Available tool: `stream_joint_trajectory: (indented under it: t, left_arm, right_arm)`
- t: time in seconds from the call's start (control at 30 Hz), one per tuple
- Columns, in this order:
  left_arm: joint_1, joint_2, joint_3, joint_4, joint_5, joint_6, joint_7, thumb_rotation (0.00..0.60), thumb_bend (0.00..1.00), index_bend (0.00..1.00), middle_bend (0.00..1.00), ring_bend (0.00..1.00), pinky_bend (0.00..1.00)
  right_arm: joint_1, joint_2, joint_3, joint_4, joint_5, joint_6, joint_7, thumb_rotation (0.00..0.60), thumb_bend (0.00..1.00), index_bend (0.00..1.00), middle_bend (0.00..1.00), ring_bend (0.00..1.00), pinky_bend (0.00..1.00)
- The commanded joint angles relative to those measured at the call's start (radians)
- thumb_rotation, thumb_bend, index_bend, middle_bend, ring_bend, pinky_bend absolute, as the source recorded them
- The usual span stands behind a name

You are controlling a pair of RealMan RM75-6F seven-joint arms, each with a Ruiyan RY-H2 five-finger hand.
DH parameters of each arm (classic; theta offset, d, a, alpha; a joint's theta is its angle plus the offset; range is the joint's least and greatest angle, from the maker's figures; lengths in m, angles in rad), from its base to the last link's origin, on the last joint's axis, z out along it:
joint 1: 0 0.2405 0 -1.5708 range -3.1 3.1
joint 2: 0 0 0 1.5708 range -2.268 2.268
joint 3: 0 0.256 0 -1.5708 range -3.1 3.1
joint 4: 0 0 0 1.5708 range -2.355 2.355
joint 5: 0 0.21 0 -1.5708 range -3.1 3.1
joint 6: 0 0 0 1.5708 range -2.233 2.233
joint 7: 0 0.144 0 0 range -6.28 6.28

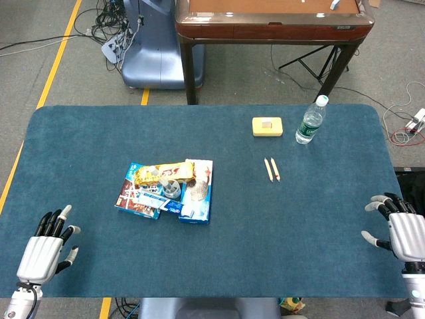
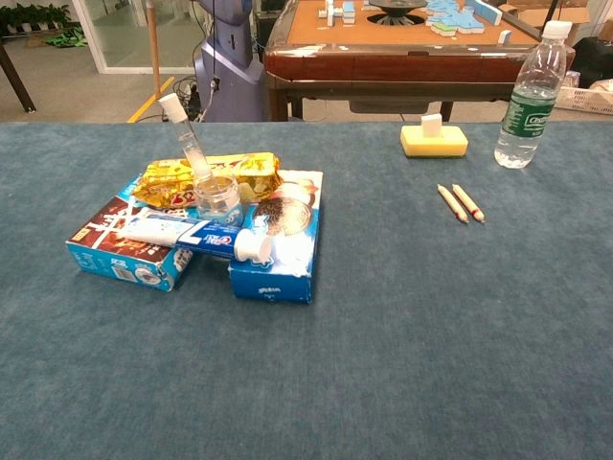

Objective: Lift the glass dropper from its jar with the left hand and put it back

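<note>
Near the table's front edge, the empty left hand, fingers apart, should pinch the dropper high and draw it along its lean from the jar.

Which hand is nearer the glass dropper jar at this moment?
Left. The left hand rests open near the table's front-left corner, a moderate way from the jar on the boxes. The right hand is at the far right edge, much farther away.
</note>
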Motion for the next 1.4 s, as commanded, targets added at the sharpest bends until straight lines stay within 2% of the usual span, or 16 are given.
stream_joint_trajectory:
  t: [0.03, 0.23, 0.5, 0.67, 0.87, 0.93, 1.23, 1.4]
  left_arm:
    - [0.004, -0.002, 0.0, 0.001, -0.001, -0.001, 0.002, 0.6, 0.36, 0.38, 0.0, 0.0, 0.05]
    - [0.011, -0.003, -0.001, 0.006, 0.0, -0.002, 0.004, 0.6, 0.36, 0.38, 0.0, 0.0, 0.05]
    - [0.012, -0.01, -0.006, -0.001, 0.004, -0.013, -0.003, 0.6, 0.36, 0.36, 0.0, 0.0, 0.11]
    - [-0.014, -0.004, -0.018, -0.019, 0.007, -0.048, -0.004, 0.6, 0.36, 0.3, 0.0, 0.0, 0.11]
    - [-0.081, 0.027, -0.067, -0.08, -0.021, -0.128, 0.031, 0.6, 0.35, 0.13, 0.0, 0.0, 0.11]
    - [-0.107, 0.035, -0.089, -0.102, -0.039, -0.155, 0.055, 0.6, 0.35, 0.1, 0.0, 0.0, 0.11]
    - [-0.228, 0.047, -0.173, -0.165, -0.158, -0.305, 0.139, 0.6, 0.35, 0.08, 0.0, 0.0, 0.13]
    - [-0.282, 0.046, -0.201, -0.171, -0.225, -0.361, 0.196, 0.6, 0.35, 0.06, 0.0, 0.01, 0.24]
  right_arm:
    - [0.004, -0.002, -0.002, -0.001, -0.007, -0.004, -0.001, 0.6, 0.07, 0.44, 0.31, 0.18, 0.25]
    - [0.017, -0.005, -0.003, -0.001, -0.006, -0.027, 0.003, 0.6, 0.07, 0.44, 0.31, 0.18, 0.25]
    - [0.019, -0.001, 0.009, 0.009, 0.022, -0.035, 0.026, 0.6, 0.07, 0.44, 0.31, 0.18, 0.25]
    - [0.011, 0.008, 0.011, -0.002, 0.012, -0.01, 0.035, 0.6, 0.07, 0.44, 0.31, 0.18, 0.25]
    - [0.001, 0.025, 0.015, -0.014, 0.009, 0.011, 0.045, 0.6, 0.07, 0.44, 0.31, 0.19, 0.25]
    - [-0.001, 0.031, 0.017, -0.018, 0.012, 0.015, 0.05, 0.6, 0.07, 0.44, 0.32, 0.2, 0.28]
    - [-0.011, 0.046, 0.027, -0.02, 0.017, 0.035, 0.081, 0.6, 0.07, 0.44, 0.32, 0.21, 0.29]
    - [-0.015, 0.054, 0.031, -0.02, 0.019, 0.042, 0.096, 0.6, 0.07, 0.44, 0.32, 0.21, 0.29]
